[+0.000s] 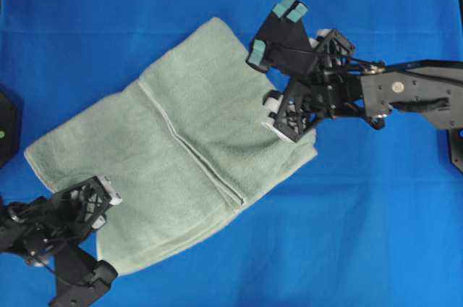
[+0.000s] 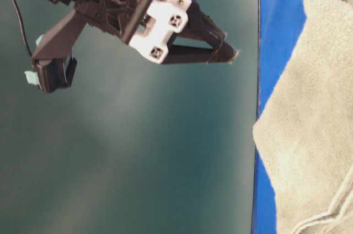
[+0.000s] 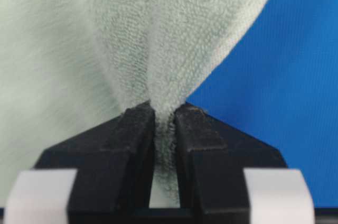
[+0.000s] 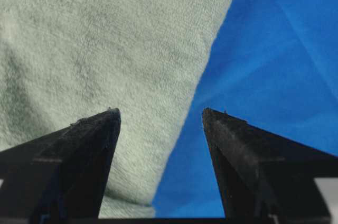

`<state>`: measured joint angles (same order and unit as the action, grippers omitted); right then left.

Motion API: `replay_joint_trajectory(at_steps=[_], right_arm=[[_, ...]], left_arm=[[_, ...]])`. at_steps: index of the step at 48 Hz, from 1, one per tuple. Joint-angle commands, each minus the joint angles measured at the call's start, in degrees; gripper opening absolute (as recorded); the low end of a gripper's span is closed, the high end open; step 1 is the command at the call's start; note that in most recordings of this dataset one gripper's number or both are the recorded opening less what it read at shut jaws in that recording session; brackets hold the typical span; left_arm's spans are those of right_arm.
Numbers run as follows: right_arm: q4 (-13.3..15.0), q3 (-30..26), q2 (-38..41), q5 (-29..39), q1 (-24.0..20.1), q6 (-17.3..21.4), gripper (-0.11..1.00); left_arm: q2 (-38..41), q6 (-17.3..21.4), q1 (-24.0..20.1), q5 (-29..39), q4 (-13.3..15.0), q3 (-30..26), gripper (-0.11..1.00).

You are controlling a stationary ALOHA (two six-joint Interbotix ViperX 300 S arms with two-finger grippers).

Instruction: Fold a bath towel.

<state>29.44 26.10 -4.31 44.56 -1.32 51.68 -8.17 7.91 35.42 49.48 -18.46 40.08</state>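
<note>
One bath towel [image 1: 195,148], soft, floppy, light, lies folded on blue cloth [image 1: 376,234]. Left claw [image 3: 165,123] pinches its near corner; grab hems there. Right claw [image 4: 161,121] gapes wide, empty, over the far edge.

Blue cloth surface [image 1: 108,32], bath towel [image 1: 181,148] lying on it

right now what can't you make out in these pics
- Left gripper fingertips: overhead view, hidden under the arm's own body; only the left wrist view shows them shut on the towel.
- Towel layers under the fold: overhead, covered by the top layer.
- Most of the towel: table-level view, cut off by the right edge.
</note>
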Motion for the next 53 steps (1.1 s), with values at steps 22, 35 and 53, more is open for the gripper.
replay_joint_trajectory(at_steps=[22, 35, 53], right_arm=[[0.3, 10.8, -11.9, -0.2, -1.8, 2.9, 0.64], [0.3, 16.3, -18.7, -0.2, -3.3, 5.3, 0.64], [2.7, 18.5, -21.5, 0.0, -4.5, 6.2, 0.64]], left_arm=[[2.5, 35.8, -21.8, 7.8, -1.5, -20.7, 0.07], [23.3, 67.9, -34.8, 1.7, 3.7, -43.8, 0.07], [30.6, 64.8, -39.4, -2.5, 16.7, -48.0, 0.07]])
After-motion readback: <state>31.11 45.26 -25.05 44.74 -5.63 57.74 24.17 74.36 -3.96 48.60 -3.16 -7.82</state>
